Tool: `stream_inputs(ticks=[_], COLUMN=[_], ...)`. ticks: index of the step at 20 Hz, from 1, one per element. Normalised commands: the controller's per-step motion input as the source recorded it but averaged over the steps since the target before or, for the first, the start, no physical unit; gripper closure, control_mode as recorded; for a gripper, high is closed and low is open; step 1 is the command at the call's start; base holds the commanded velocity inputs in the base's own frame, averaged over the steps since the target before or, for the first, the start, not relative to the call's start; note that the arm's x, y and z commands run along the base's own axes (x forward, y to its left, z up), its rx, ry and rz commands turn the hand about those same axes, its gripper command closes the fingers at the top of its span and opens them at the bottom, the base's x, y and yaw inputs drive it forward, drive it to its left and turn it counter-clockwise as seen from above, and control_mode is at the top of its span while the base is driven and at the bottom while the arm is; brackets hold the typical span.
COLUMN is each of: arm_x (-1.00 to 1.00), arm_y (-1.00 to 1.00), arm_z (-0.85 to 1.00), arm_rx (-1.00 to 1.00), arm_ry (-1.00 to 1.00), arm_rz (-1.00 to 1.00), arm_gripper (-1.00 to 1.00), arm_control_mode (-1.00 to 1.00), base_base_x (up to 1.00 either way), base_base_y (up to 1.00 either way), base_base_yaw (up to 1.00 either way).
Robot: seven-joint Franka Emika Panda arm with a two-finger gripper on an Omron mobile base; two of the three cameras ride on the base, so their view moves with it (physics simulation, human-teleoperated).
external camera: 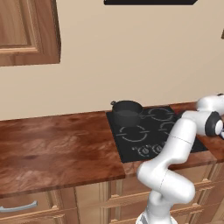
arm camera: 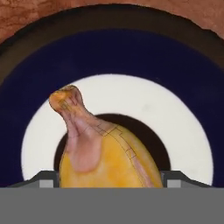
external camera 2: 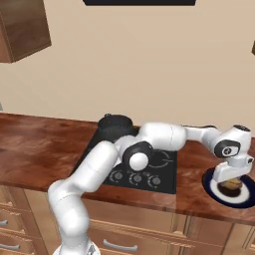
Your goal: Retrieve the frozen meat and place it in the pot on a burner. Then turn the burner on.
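The frozen meat [arm camera: 105, 153], an orange-brown drumstick-shaped lump, lies on a round plate [arm camera: 131, 57] with a dark blue band, white ring and dark brown centre. That plate [external camera 2: 211, 188] rests on the counter right of the stove. My gripper [external camera 2: 231, 180] reaches straight down onto the meat [external camera 2: 230, 187]. In the hand view the gripper [arm camera: 109, 181] has a fingertip pressed against each side of the lump, which still rests on the plate. The dark pot [external camera: 127, 111] stands on the rear left burner, also seen as the pot [external camera 2: 114, 124] behind my arm.
The black cooktop [external camera: 153, 131] has its knobs [external camera 2: 134, 178] along the front edge. Wooden counter stretches far to the left [external camera: 52, 144]. A wall cabinet [external camera: 26, 30] hangs at upper left, with a hood [external camera 2: 139, 2] above the stove.
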Motion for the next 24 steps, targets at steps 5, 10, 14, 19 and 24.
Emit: stream_inputs(ticks=[5,10,14,19,24], arm_x=[-0.21,-0.03,0.01,0.32,0.66], arm_y=[0.69,0.87,1.00,1.00,1.00], arm_z=[0.68,0.71,0.51,0.90,0.73], arm_rx=[-0.06,-0.09,-0.06,-0.08,-0.02], arm_ry=[-0.30,-0.25,-0.21,-0.05,0.05], arm_rz=[0.00,0.00,0.00,0.00,-0.03], arm_gripper=[1.00,1.00,1.00,1.00,1.00], arm_control_mode=[-1.00,-1.00,-1.00,-1.00,-1.00], base_base_x=[0.00,0.00,0.00,0.00,0.00], base_base_y=[0.00,0.00,0.00,0.00,0.00], base_base_yaw=[0.00,0.00,0.00,0.00,0.00])
